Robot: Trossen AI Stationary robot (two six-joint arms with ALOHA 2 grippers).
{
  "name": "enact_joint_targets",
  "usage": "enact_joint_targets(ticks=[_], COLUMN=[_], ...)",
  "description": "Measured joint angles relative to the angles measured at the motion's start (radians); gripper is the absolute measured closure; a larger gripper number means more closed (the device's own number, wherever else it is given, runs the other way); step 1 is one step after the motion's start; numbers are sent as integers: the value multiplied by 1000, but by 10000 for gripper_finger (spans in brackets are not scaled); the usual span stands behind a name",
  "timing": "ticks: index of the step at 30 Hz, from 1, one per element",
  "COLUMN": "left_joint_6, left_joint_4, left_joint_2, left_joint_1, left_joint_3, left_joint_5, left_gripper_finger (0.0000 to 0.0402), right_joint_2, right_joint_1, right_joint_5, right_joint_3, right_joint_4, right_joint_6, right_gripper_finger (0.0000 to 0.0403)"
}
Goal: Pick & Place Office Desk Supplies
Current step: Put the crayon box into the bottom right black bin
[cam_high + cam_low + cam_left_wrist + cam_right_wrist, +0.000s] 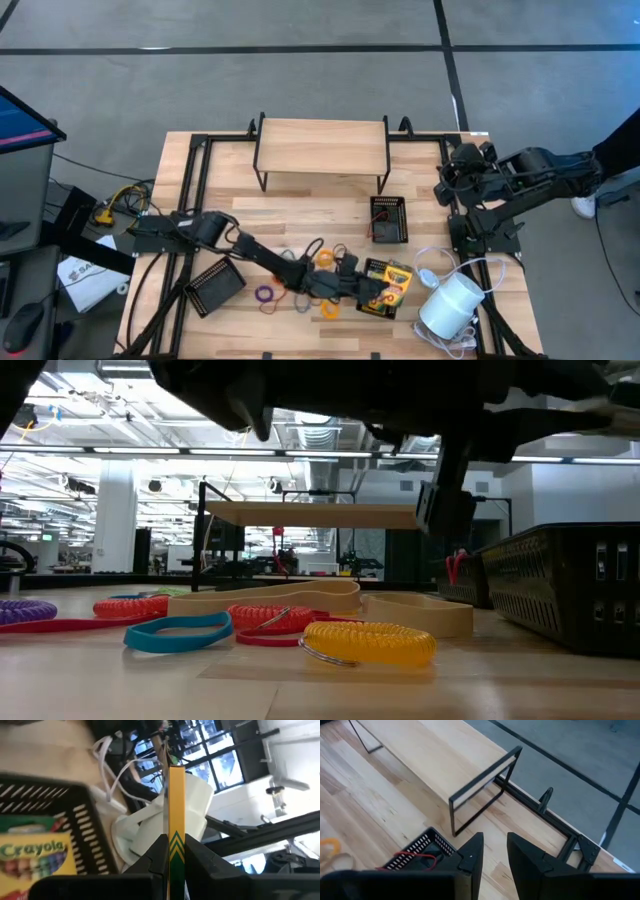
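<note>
Clearly, crayon box (176,815) pinched between left fingers (155,855).

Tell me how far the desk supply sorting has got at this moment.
Done: one crayon box lies in a black mesh tray, and a red loop sits in the tray near the wooden shelf. In hand: the left gripper pinches a second crayon box edge-on. Left: many loops are loose on the table. The right gripper waits empty at the table's right edge.

Grey floor, bright workshop hall

A wooden table (300,215) stands on grey floor (250,80) crossed by dark lines; beyond, ceiling lights (120,450), white pillar (115,520) and large windows (225,765).
</note>
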Motion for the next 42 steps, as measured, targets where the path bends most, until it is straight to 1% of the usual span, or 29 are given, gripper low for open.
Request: enact_joint_targets(ticks=[7,13,21,24,31,35,42], left_joint_6=[-33,-131,-150,-183,-199,-230,-230], left_joint_4=[-49,-161,-196,-243,-308,-352,-385], left_joint_2=[1,0,0,0,-1,-1,-4], left_joint_1=[-17,-24,-34,-34,-34,-34,-32], left_joint_3=[0,0,0,0,0,1,2], left_joint_5=[-25,-24,-24,-24,-26,-44,-50], left_gripper_finger=[374,374,374,374,374,374,374], right_joint_2=[-3,-2,-3,-3,-3,-3,-3], right_joint_1=[0,0,0,0,0,0,1], right_joint_5=[-35,-102,-105,-119,-140,-154,-156], right_joint_3=[-133,-223,-236,-236,-236,-236,-236], right_joint_4=[5,73,145,147,154,169,172], right_joint_6=[75,86,78,78,78,78,78], right_gripper_finger=[319,319,319,319,319,319,319])
